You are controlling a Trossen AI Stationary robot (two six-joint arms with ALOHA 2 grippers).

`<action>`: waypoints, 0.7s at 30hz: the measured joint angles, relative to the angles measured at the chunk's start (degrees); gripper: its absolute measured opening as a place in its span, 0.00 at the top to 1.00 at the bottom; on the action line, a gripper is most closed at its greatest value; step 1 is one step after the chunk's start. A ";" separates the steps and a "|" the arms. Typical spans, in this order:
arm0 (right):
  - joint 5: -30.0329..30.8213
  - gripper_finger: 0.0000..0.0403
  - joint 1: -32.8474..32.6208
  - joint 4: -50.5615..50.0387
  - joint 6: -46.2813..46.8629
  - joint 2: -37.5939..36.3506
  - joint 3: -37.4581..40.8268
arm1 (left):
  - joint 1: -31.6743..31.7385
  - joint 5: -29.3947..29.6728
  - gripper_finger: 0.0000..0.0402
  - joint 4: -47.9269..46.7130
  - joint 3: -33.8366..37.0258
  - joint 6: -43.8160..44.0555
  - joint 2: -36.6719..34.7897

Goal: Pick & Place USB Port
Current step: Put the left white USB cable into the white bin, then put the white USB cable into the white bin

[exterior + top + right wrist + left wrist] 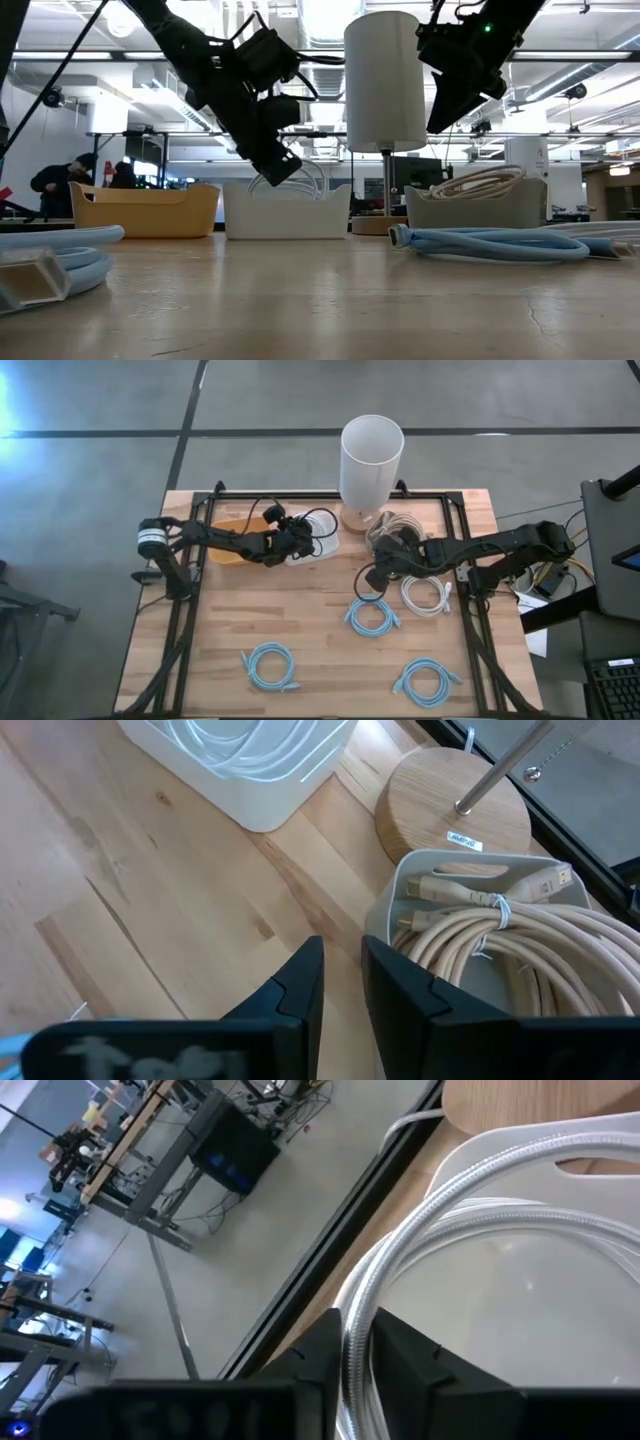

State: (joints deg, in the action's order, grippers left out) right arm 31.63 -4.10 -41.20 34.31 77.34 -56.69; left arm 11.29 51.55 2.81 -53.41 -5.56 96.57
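I work in an open lab or workshop hall. My wooden table (300, 630) stands on a grey concrete floor (100, 460) crossed by dark lines. Beyond it I see ceiling strip lights (570, 85), long workbenches (120, 1140) trailing cables, and people (60, 180) at a bench.

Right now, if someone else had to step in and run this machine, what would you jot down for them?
Left gripper: over the white bin, white cable between its fingers.
Right gripper: nearly shut, empty, by the grey bin.
Done: beige cables in the grey bin.
Left: three blue coils and one white coil on the table; orange bin contents unclear.
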 joint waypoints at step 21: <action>-7.36 0.70 -1.28 -0.60 2.38 0.00 3.00 | 0.06 -8.40 0.56 -2.52 -3.70 1.09 -0.57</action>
State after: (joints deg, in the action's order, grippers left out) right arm 24.27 -5.38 -41.81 36.69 77.34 -53.69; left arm 11.35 43.15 0.29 -57.11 -4.47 96.00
